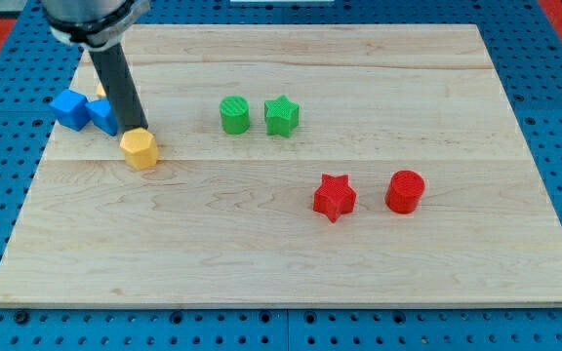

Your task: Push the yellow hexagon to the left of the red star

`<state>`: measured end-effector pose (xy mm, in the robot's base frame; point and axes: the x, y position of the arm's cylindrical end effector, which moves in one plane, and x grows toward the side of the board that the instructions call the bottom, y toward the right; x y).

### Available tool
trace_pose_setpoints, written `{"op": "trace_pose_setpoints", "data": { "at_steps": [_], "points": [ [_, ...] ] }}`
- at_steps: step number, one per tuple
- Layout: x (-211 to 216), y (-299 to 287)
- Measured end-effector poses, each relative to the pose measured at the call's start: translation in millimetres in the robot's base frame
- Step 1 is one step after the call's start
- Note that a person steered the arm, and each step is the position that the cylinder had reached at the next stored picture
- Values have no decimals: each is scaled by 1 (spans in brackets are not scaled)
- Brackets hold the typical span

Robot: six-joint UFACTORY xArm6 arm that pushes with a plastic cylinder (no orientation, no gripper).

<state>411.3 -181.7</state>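
Note:
The yellow hexagon [140, 149] lies on the wooden board at the view's left. The red star [334, 197] lies right of the middle, far to the hexagon's right. My tip [135, 130] is at the end of the dark rod, touching the hexagon's upper edge, just above and slightly left of its middle. The rod comes down from the view's top left.
Two blue blocks [70, 108] [103, 115] sit left of the rod, with a small yellow block [100, 91] partly hidden behind it. A green cylinder [234, 114] and green star [282, 116] lie at the upper middle. A red cylinder [405, 191] lies right of the red star.

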Motion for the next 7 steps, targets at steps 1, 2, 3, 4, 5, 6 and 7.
{"op": "trace_pose_setpoints", "data": {
  "at_steps": [1, 2, 3, 4, 5, 6, 7],
  "points": [
    [34, 0],
    [42, -10],
    [42, -10],
    [47, -21],
    [56, -27],
    [56, 18],
    [56, 53]
  ]
}}
